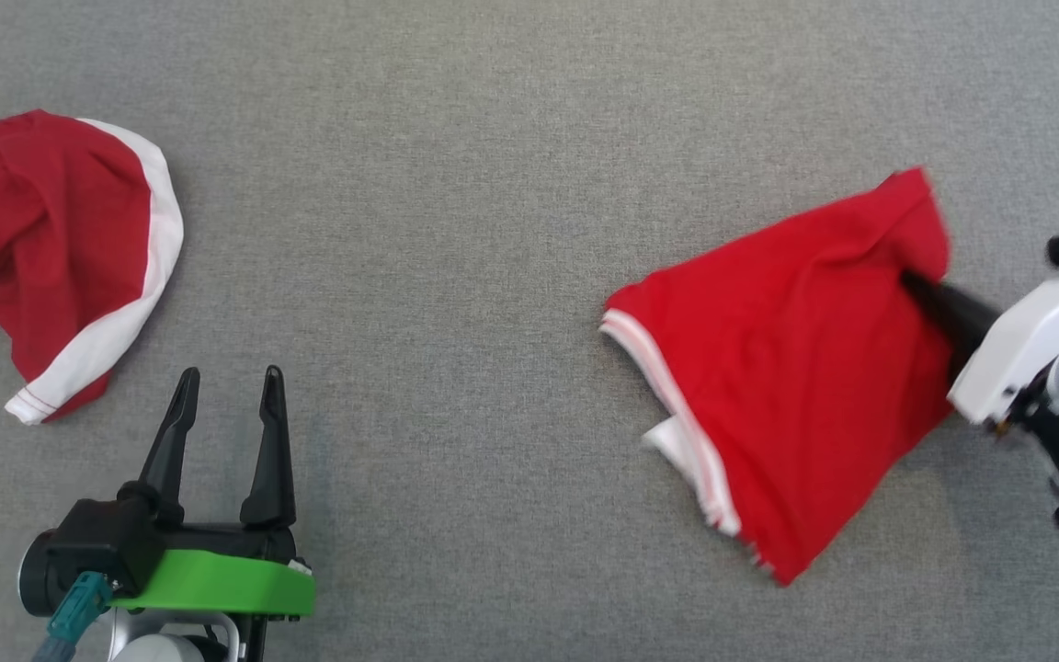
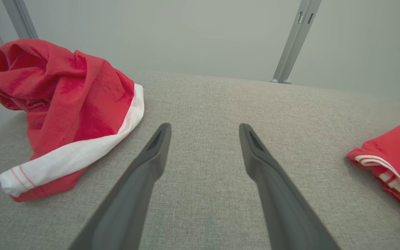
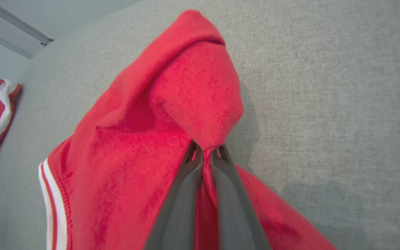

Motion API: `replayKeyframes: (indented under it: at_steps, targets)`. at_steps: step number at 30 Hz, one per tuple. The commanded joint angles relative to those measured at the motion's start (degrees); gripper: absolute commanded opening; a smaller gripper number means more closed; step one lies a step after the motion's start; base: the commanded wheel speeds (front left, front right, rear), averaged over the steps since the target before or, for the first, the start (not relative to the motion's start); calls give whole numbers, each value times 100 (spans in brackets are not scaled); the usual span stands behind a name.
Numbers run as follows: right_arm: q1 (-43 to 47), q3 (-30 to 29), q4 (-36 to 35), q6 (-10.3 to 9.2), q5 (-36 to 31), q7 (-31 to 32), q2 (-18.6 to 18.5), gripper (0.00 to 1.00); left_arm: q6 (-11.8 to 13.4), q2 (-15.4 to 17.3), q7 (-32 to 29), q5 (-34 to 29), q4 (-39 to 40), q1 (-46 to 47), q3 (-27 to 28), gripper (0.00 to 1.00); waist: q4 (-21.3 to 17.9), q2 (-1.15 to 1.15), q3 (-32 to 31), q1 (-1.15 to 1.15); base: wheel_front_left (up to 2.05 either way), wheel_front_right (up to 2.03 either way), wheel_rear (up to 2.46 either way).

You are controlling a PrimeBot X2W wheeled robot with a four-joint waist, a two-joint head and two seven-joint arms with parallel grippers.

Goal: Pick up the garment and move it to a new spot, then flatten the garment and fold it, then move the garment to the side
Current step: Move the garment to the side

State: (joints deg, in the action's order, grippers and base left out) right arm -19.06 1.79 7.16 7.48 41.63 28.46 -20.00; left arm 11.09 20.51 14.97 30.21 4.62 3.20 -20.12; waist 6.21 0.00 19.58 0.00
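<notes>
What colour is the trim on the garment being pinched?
White with a thin red stripe, on the red cloth garment; clearest in the right wrist view.

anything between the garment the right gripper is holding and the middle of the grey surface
Nothing visible. The right gripper is shut on the red garment; the grey surface toward the middle lies bare. The second garment and open left gripper sit far left.

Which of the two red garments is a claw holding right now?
The red cloth garment with thin white stripes, pinched in the right claw. The crumpled red garment with the broad white band lies untouched.
</notes>
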Motion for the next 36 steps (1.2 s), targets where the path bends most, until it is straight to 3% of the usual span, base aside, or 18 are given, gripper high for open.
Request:
replayKeyframes:
  at_steps: [1, 5, 12, 21, 25, 36]
  targets:
    - [-311, -91, 180, 1, -105, 34, -177, 0, -47, -29, 28, -40, -35, 92, 27, 100, -39, 0, 56, 0, 0, 0, 0]
    - [-937, -120, 714, 1, -573, 35, -535, 0, -68, -41, 27, -85, -63, 208, 68, 100, -197, 0, 194, 0, 0, 0, 0]
    - [-1378, -356, 1353, 1, -809, -276, -644, 0, -165, -48, 23, -241, -42, 410, -16, 100, -726, 0, 379, 0, 0, 0, 0]
    - [-1693, -833, 2129, 1, -1087, -723, -726, 0, -56, 308, -224, -376, 300, 457, 97, 100, -1433, 0, 677, 0, 0, 0, 0]
    - [-2125, -1090, 2682, 1, -1514, -1144, -779, 0, 35, 489, -436, -408, 611, 395, 165, 100, -1684, 0, 865, 0, 0, 0, 0]
    - [-3575, -1472, 4152, 1, -2798, -2371, -562, 0, 120, 711, -886, -589, 1049, 519, 50, 100, -1608, 0, 1296, 0, 0, 0, 0]
